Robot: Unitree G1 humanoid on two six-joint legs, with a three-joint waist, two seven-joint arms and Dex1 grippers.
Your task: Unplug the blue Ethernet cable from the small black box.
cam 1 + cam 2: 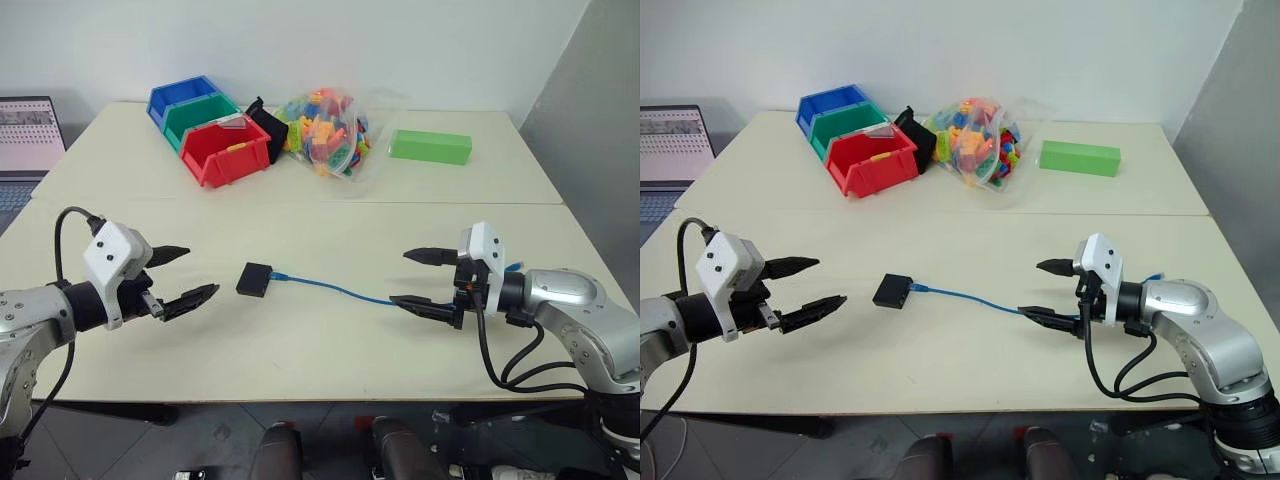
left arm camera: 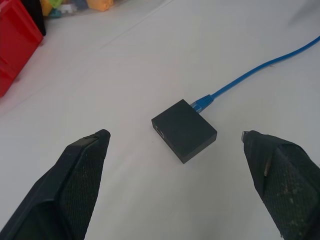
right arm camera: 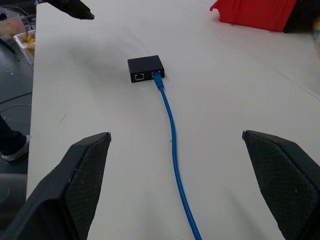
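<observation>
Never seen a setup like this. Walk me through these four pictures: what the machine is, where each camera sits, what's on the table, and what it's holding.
It is a humanoid robot with two arms. Two pictures come from cameras in its head, looking down over a white table. The other two come from cameras on each wrist, looking between that gripper's two black fingers. The left gripper and right gripper are both open and hold nothing. Between them lies a small black box with a blue Ethernet cable plugged in. Farther back are blue, green and red bins, a bag of colourful toy bricks and a green block.

Cream table [image 1: 300,340] under both claws, plain white wall [image 1: 350,40] far beyond them, grey panel [image 1: 590,100] past the right claw, laptop [image 1: 25,140] beyond the left claw, even light
</observation>
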